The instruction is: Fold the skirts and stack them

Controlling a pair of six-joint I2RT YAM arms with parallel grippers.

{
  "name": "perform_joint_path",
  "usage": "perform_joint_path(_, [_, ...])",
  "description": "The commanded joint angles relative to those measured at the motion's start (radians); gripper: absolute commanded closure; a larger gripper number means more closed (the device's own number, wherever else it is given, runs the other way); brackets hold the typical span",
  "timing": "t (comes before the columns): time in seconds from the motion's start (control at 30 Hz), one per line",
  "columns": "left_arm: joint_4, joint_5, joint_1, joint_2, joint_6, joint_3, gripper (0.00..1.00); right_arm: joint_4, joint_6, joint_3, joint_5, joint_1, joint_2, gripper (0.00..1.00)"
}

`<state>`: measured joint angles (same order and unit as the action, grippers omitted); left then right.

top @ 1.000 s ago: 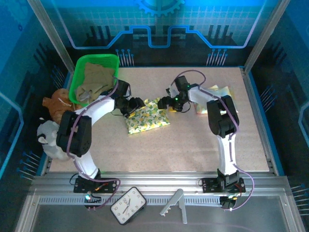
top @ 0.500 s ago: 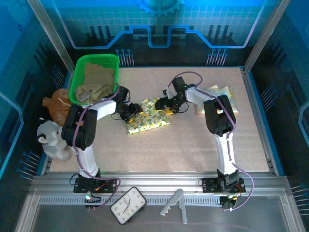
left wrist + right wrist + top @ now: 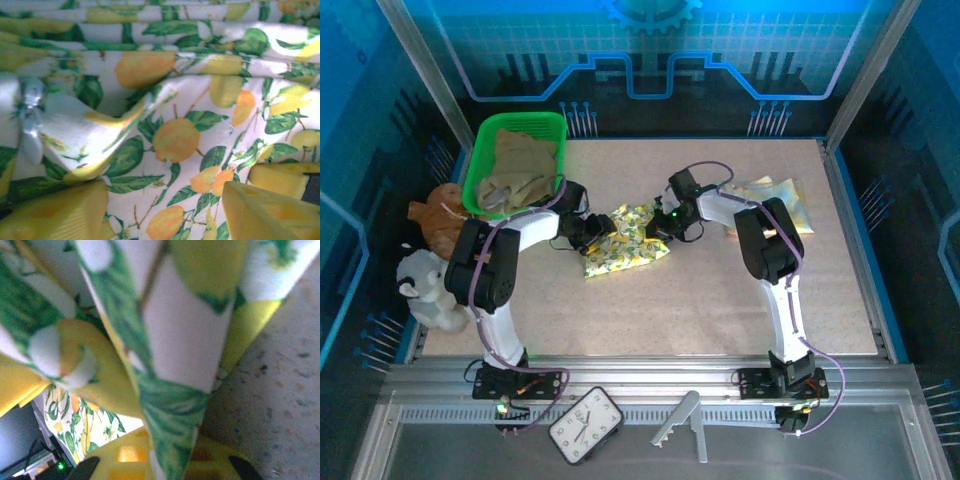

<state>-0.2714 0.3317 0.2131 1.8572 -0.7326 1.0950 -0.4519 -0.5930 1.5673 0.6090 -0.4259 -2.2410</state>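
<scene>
The lemon-print skirt (image 3: 625, 250) lies rumpled at the middle of the counter (image 3: 670, 310). We judge it light, thin and limp: it will sag and slip from a single pinch, so it wants holding at two corners of one edge, kept taut. The left pincer (image 3: 594, 228), at the skirt's 9 o'clock edge, stands open with its fingers (image 3: 55, 210) set on the cloth. The right pincer (image 3: 660, 226), at the skirt's 1 o'clock corner, looks clamped on a raised fold. We count three skirts: this one, an olive skirt (image 3: 520, 160) in the one green basket (image 3: 520, 118) at 10 o'clock, and a pastel skirt (image 3: 770, 190) at 2 o'clock. Two plush toys (image 3: 432, 250) sit at 9 o'clock.
</scene>
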Motion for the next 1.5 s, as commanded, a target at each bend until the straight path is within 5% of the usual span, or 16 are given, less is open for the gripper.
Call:
perform_joint_path(0.0, [-0.099, -0.011, -0.016, -0.014, 0.008, -0.063, 0.29, 0.024, 0.003, -0.028, 0.008, 0.005, 0.038, 1.00])
perform_joint_path(0.3, [-0.132, -0.047, -0.133, -0.175, 0.046, -0.087, 0.01, -0.343, 0.346, 0.059, -0.237, 0.100, 0.159, 1.00])
perform_joint_path(0.77, [-0.154, -0.051, -0.138, -0.236, 0.022, -0.065, 0.01, -0.793, 0.633, 0.486, -0.560, 0.260, 0.085, 1.00])
perform_joint_path(1.1, [-0.157, -0.048, -0.138, -0.222, 0.005, -0.058, 0.01, -0.929, 0.662, 0.739, -0.582, 0.282, 0.049, 1.00])
perform_joint_path(1.47, [-0.157, -0.046, -0.138, -0.210, 0.006, -0.057, 0.01, -1.064, 0.731, 0.949, -0.468, 0.345, -0.002, 1.00])
